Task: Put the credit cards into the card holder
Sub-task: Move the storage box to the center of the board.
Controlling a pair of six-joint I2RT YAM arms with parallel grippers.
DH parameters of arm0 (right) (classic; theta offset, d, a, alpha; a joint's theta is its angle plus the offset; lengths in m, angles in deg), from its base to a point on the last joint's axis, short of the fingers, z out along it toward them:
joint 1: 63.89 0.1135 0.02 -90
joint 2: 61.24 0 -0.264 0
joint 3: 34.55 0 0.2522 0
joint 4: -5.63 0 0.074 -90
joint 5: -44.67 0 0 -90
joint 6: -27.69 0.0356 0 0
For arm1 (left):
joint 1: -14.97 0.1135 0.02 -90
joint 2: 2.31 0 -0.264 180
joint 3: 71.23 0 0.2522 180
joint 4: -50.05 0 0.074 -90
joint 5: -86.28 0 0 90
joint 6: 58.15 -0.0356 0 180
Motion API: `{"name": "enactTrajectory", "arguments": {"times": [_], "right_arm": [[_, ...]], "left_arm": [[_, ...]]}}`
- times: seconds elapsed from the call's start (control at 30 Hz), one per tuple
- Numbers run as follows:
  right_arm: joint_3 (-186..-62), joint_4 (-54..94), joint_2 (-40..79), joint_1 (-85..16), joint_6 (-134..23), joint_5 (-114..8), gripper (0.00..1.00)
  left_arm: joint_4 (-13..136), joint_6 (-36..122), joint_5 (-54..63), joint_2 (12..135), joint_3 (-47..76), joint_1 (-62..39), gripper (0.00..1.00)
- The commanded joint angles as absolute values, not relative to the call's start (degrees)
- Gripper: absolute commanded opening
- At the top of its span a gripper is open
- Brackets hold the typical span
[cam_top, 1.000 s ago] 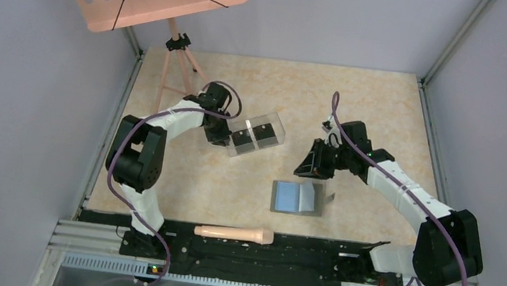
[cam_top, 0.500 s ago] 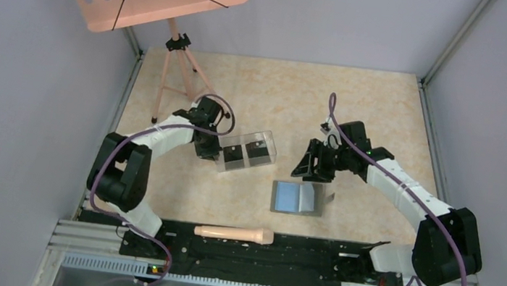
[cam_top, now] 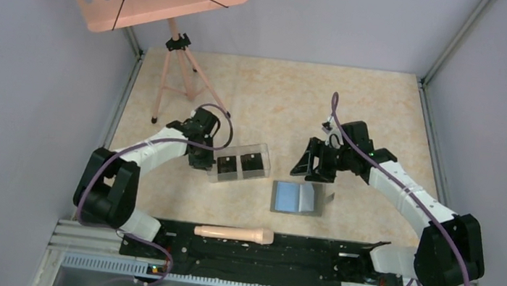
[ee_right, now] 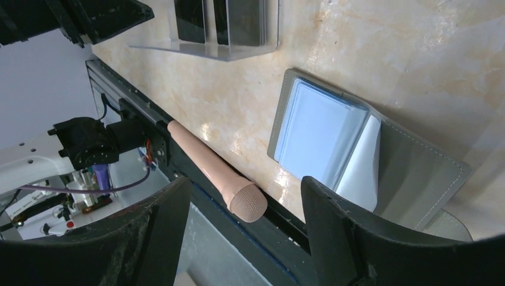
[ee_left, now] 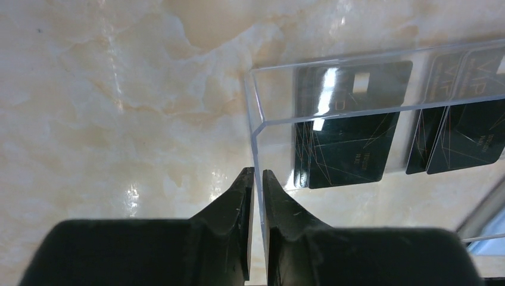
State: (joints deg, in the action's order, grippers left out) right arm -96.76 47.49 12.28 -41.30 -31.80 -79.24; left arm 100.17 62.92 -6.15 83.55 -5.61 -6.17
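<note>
Retrieval of the credit cards [ee_left: 348, 149] is in hand: the clear box [ee_left: 255, 107] holding them is pinched by one wall in the nearly closed left end effector [ee_left: 257, 179]. The right end effector [ee_right: 244, 182] is spread wide and empty, with the opened card holder [cam_top: 296, 197] lying on the table [cam_top: 386, 108] just beneath it, toward the bases. Next, a card must be drawn out past the box wall, judged the main obstacle; a pink microphone [ee_right: 208, 173] lies farther baseward, well apart.
</note>
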Motion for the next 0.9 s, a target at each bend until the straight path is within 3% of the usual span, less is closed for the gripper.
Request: {"name": "enactTrajectory", "arguments": {"times": [0.0,0.27,0.57,0.87], "right_arm": [[-96.8,46.7,10.4,-41.7,-31.9,-79.2,0.69],[-95.3,44.3,10.5,-41.2,-30.6,-80.6,0.7],[-96.4,43.9,11.9,-39.8,-30.5,-80.5,0.72],[-97.6,39.6,17.4,-36.4,-27.4,-81.4,0.72]], "left_arm": [[99.5,61.0,-5.4,79.0,-10.2,-7.5,0.15],[100.2,59.4,-5.0,72.9,-13.4,-10.7,0.18],[104.2,58.4,-9.0,68.9,-10.2,-10.9,0.53],[102.2,64.7,-4.6,58.8,-9.6,-10.8,0.63]]}}
